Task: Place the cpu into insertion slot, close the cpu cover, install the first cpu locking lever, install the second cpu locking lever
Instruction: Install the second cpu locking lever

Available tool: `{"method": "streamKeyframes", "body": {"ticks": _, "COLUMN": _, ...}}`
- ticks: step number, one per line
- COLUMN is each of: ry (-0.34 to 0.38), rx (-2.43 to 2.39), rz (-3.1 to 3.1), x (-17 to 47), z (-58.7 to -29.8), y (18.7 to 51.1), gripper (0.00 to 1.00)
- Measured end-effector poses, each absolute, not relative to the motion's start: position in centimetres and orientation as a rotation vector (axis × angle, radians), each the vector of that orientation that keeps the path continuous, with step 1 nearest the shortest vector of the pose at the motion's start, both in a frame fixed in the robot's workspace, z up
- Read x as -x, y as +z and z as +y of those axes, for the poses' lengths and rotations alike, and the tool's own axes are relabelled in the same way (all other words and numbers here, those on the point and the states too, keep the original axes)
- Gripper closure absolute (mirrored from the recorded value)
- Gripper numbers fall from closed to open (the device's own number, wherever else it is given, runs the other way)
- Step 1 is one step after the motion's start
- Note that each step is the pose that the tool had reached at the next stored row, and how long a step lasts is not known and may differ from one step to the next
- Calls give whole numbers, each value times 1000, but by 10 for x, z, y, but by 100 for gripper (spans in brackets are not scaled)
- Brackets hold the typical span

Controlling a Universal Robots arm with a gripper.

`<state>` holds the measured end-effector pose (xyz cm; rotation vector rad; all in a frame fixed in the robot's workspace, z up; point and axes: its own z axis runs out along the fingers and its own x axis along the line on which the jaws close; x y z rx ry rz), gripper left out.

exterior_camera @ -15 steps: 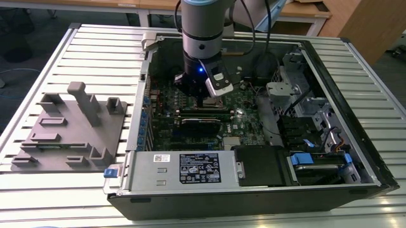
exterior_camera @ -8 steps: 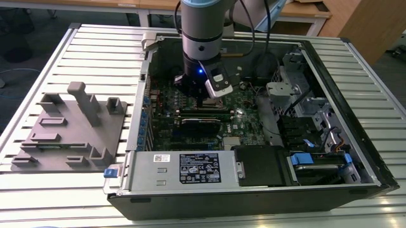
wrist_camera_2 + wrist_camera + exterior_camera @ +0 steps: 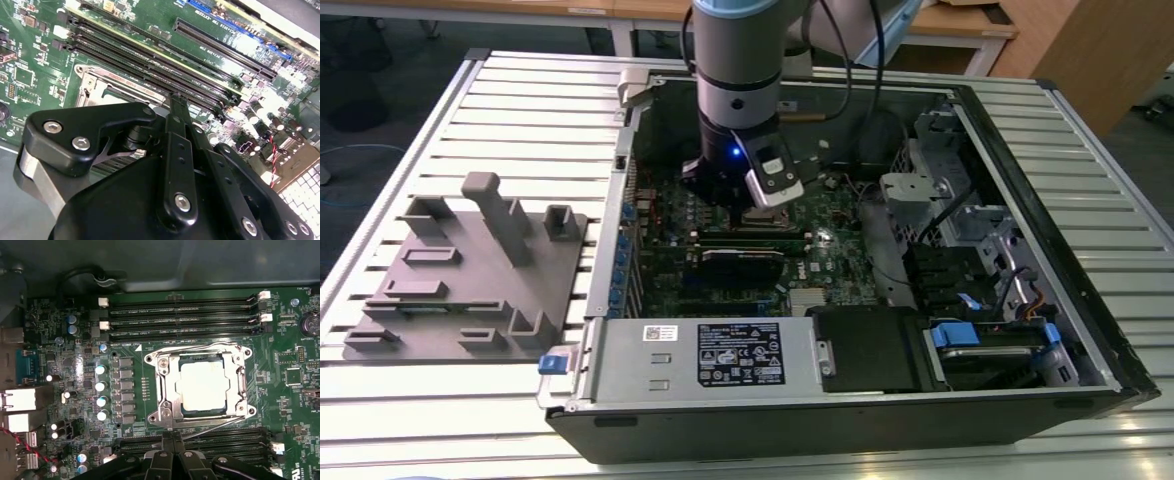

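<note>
Dull silver-grey square cpu (image 3: 204, 385) seated in the insertion slot, framed by the thin dark-silver metal cpu cover (image 3: 165, 390) lying flat over it on the green motherboard (image 3: 130, 435). First wrist view: black gripper (image 3: 172, 440), fingers pressed together, just beside the cover's edge. Exterior view: arm (image 3: 736, 90) reaching vertically down into the open black computer case (image 3: 854, 420) on the slatted tabletop (image 3: 454, 420).

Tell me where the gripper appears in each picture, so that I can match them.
Exterior view: the gripper at the arm's end, low inside the computer case.
Second wrist view: the gripper, black, in the foreground.
First wrist view: the gripper near the chip cover.
Shared landmark: the green board.
</note>
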<state>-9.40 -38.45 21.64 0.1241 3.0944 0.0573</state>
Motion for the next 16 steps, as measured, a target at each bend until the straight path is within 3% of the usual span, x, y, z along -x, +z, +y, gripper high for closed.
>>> {"method": "streamKeyframes", "body": {"ticks": 16, "ry": 81, "rx": -125, "rz": 3095, "x": 97, "z": -385, "y": 211, "gripper": 90}}
